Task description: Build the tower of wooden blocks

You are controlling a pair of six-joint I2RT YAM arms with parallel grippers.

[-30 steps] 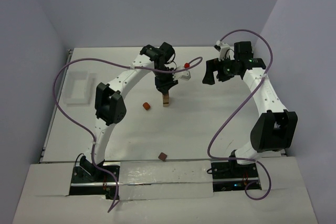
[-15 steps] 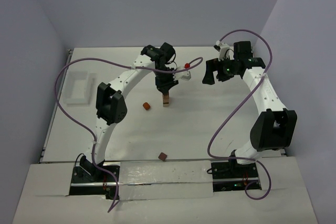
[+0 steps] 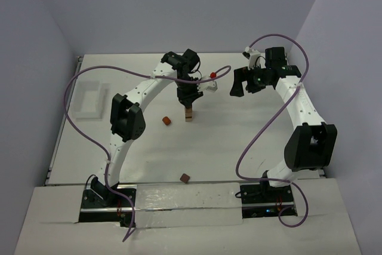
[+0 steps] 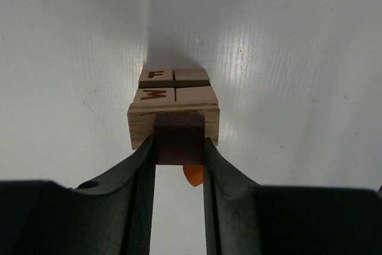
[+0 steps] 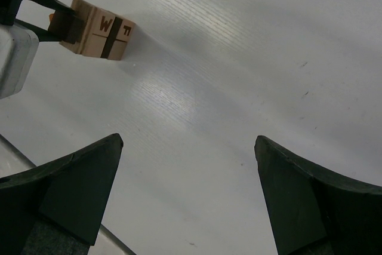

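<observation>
The tower (image 3: 188,113) is a narrow stack of pale tan blocks at mid table. In the left wrist view its tan side (image 4: 173,103) shows letters F and W. My left gripper (image 3: 187,97) stands right above it, shut on a dark brown block (image 4: 179,134) that rests against the tower's top. The left gripper (image 4: 179,143) has both fingers pressed on that block's sides. My right gripper (image 3: 241,82) is open and empty, off to the tower's right. From the right wrist view (image 5: 188,147) the tower (image 5: 98,34) is far off at upper left.
A reddish-brown block (image 3: 166,121) lies just left of the tower and also shows below the held block (image 4: 194,176). A dark brown block (image 3: 185,178) lies near the front edge. A white tray (image 3: 89,100) sits at the left. Purple cables loop over both arms.
The right gripper shifted very slightly. The left gripper stays over the tower with the dark brown block held.
</observation>
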